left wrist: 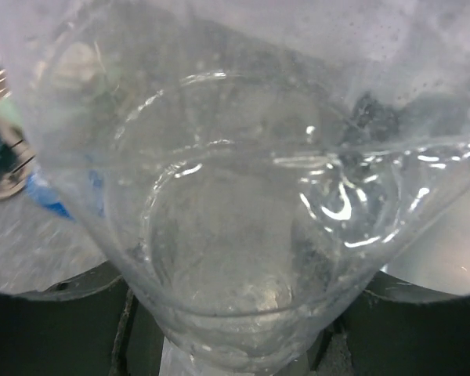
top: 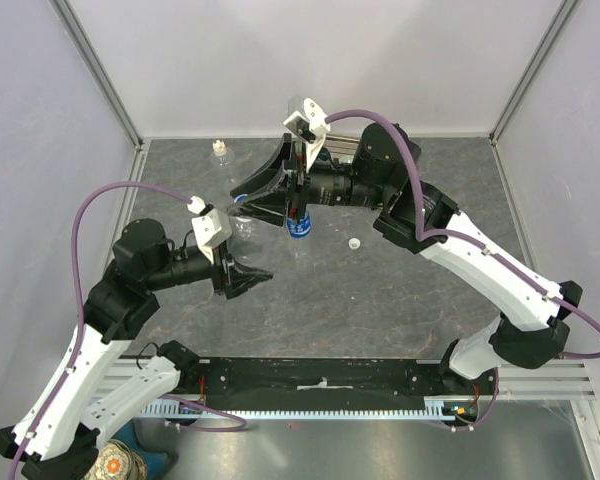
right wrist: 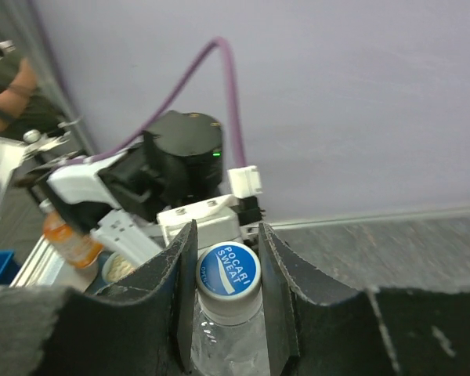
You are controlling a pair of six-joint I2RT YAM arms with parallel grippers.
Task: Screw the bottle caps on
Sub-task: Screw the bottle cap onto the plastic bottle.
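A clear plastic bottle point(top: 245, 228) is held between my two grippers above the table. My left gripper point(top: 260, 275) is shut on its lower end; in the left wrist view the bottle point(left wrist: 235, 196) fills the frame, with the dark jaws on either side of it at the bottom. My right gripper point(top: 245, 197) reaches in from the right. In the right wrist view its fingers point(right wrist: 176, 290) press both sides of a white cap with a blue printed top point(right wrist: 228, 270) that sits on the bottle's neck point(right wrist: 223, 345). A loose white cap point(top: 353, 243) lies on the table.
A small clear bottle point(top: 219, 150) stands at the back left. A blue-labelled bottle point(top: 298, 228) shows partly under the right gripper. A patterned bowl point(top: 115, 465) and a dark blue cup point(top: 155, 465) sit below the table's near edge. Walls enclose three sides.
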